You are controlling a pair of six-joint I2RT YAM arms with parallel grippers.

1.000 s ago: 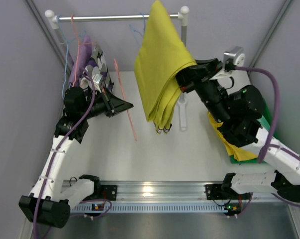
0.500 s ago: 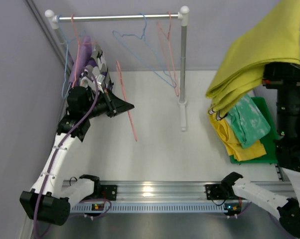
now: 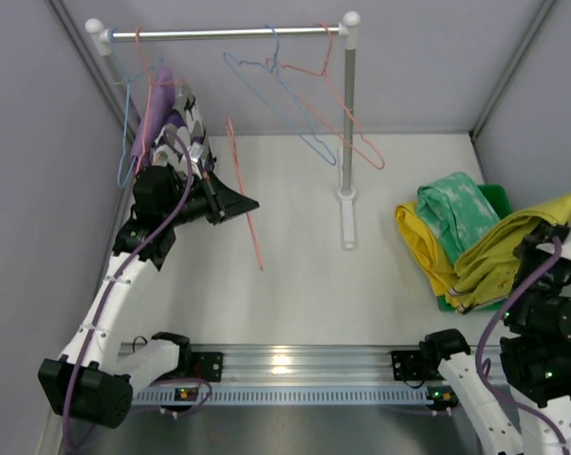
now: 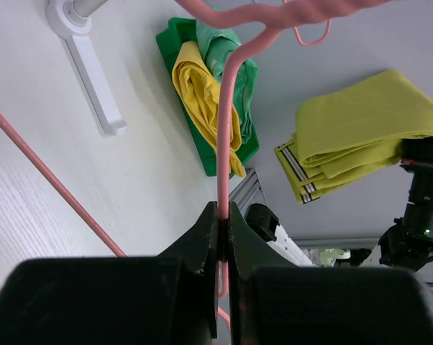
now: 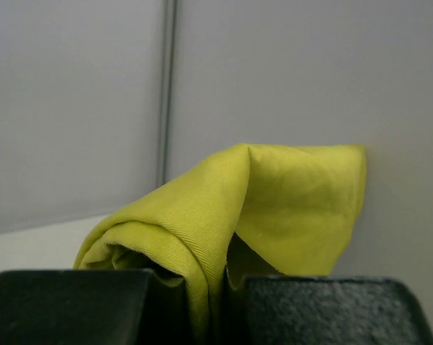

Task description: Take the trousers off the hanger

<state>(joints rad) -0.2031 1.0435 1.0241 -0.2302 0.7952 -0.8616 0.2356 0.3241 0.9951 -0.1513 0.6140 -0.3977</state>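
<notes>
The right tool [image 5: 227,287] pinches the folded olive-yellow trousers [image 3: 513,256], which hang from it near the mint green trousers [image 3: 456,213] and bright yellow trousers [image 3: 420,242] piled at the worktop's [image 3: 295,284] right side, while the left tool [image 4: 222,215] pinches a pink hanger [image 4: 224,129].

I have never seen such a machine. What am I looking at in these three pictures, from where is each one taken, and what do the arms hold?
These are two robot arms bolted to a white table. One camera looks down from above. The other two sit on the wrists, so each shows its own fingers. The left gripper is shut on a pink hanger. The right gripper pinches the olive-yellow trousers. The yellow trousers and the mint green trousers lie in a green tray. At the back stands a clothes rail.
</notes>
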